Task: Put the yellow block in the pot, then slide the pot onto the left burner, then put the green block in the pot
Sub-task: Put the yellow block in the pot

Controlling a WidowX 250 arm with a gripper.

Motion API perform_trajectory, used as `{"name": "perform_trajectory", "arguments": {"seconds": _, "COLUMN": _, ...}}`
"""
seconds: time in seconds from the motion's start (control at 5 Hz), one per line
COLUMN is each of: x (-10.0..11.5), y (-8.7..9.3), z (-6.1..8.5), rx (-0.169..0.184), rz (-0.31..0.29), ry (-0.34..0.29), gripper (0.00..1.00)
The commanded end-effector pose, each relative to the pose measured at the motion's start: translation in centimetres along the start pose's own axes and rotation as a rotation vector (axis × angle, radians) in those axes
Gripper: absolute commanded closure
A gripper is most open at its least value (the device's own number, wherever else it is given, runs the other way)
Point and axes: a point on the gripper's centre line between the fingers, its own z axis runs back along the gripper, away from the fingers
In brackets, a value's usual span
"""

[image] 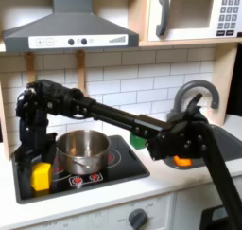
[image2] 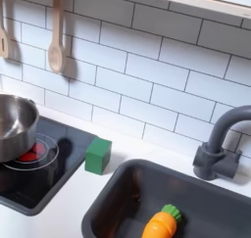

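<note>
In the first exterior view my gripper (image: 39, 158) hangs over the front left of the black stovetop (image: 132, 163). Its fingers close around the top of the yellow block (image: 41, 176), which hangs at or just above the stove surface. The silver pot (image: 83, 150) stands just right of it near the stove's middle. In the second exterior view the pot (image2: 12, 124) partly covers a red-ringed burner (image2: 36, 152). In the first exterior view the left burner is hidden behind the gripper and block. The green block (image: 138, 139) (image2: 97, 155) rests on the counter right of the stove, partly behind my arm.
An orange carrot toy (image2: 162, 222) (image: 180, 160) lies in the dark sink (image2: 118, 198). A grey faucet (image2: 221, 144) rises behind the sink. Wooden utensils (image2: 57, 41) hang on the tiled wall. A range hood (image: 66, 26) overhangs the stove.
</note>
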Motion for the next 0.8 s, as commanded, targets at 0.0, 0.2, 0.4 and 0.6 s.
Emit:
{"name": "perform_trajectory", "arguments": {"seconds": 0.0, "x": -0.58, "y": 0.29, "z": -1.07, "rx": 0.016, "rz": -0.011, "ry": 0.02, "gripper": 0.0}}
{"name": "perform_trajectory", "arguments": {"seconds": 0.2, "x": -0.73, "y": 0.15, "z": -1.56, "rx": 0.015, "rz": -0.013, "ry": 0.031, "gripper": 0.0}}
{"name": "perform_trajectory", "arguments": {"seconds": 0.4, "x": -0.82, "y": 0.2, "z": -1.81, "rx": 0.014, "rz": -0.013, "ry": 0.035, "gripper": 0.41}}
{"name": "perform_trajectory", "arguments": {"seconds": 0.6, "x": -0.71, "y": 0.3, "z": -1.87, "rx": 0.015, "rz": -0.006, "ry": 0.033, "gripper": 1.0}}
